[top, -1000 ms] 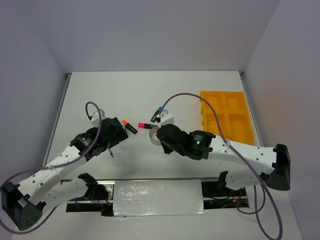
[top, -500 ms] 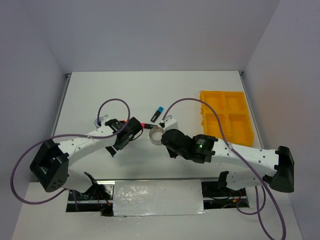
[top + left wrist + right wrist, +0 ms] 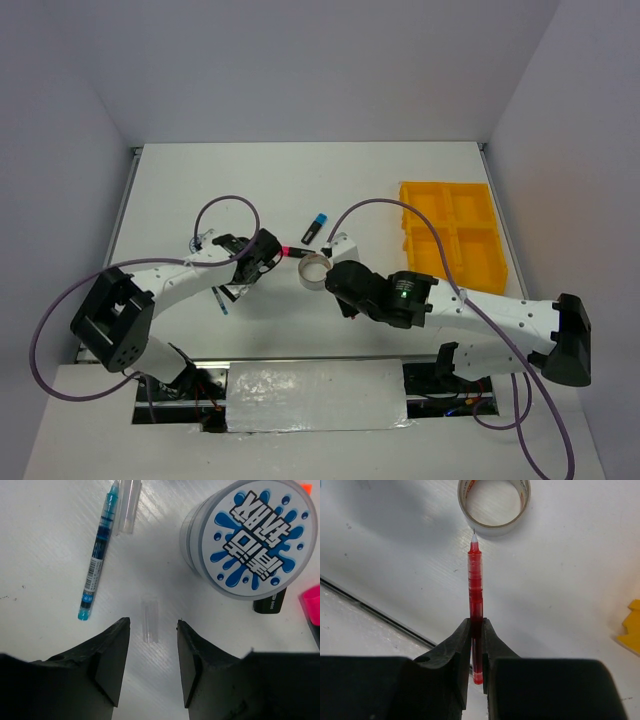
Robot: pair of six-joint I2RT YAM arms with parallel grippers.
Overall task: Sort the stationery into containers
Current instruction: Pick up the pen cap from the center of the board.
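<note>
My left gripper [image 3: 152,630] hangs open over the white table, and a small clear pen cap [image 3: 150,621] lies just ahead between its fingertips. A thin blue pen [image 3: 97,555] lies to its left. A round tub with a blue-white lid stands to its right, partly over a black marker [image 3: 270,600]. From above, the left gripper [image 3: 248,270] is left of the silvery tape ring [image 3: 313,270]. My right gripper [image 3: 476,625] is shut on a red pen [image 3: 476,580] whose tip points at that ring [image 3: 494,502]. The yellow tray [image 3: 455,235] sits at the right.
A blue-capped marker [image 3: 315,228] lies behind the ring and a pink-capped marker [image 3: 290,251] lies left of it. A second clear cap [image 3: 129,505] rests beside the blue pen's top. The table's near edge [image 3: 370,607] runs below the right gripper.
The left arm has swung round and its gripper has moved down, toward the table. The right arm with the red pen has barely shifted.
</note>
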